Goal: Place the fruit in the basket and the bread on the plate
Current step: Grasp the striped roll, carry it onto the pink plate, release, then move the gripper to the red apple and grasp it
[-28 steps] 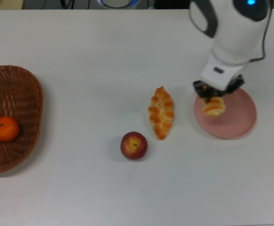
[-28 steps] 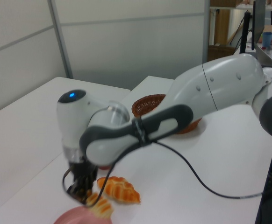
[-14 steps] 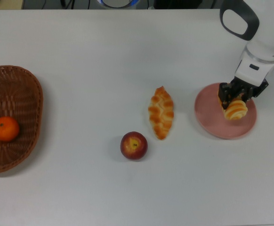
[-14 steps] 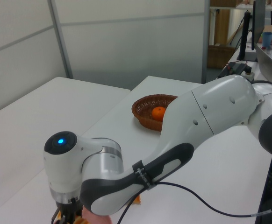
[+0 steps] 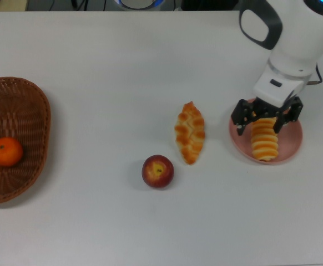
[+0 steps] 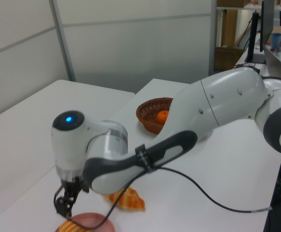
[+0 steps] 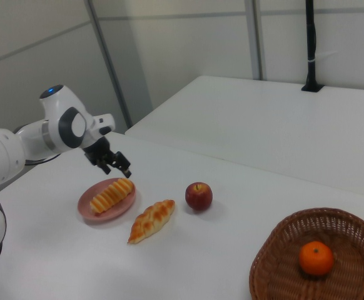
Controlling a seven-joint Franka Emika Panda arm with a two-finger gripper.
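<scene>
Gripper (image 5: 267,118) hangs just above the plate (image 5: 292,145), fingers spread wide, holding nothing; in the top view the two fingertips straddle the upper end of the ridged roll (image 5: 263,139) without clamping it, whether they brush it is hard to say. Right view shows the gripper (image 7: 112,160) clear of the roll (image 7: 111,195), raised a little over the plate (image 7: 88,210). Ridged roll lies flat on the pink plate. Braided pastry (image 5: 190,132) on the table (image 5: 122,55), near the plate at the top view's left, not touching. Apple (image 5: 157,171) just beside the pastry's lower tip, on the table. Mandarin (image 5: 6,151) sits in the wicker basket (image 5: 31,111), well apart at the top view's left edge.
</scene>
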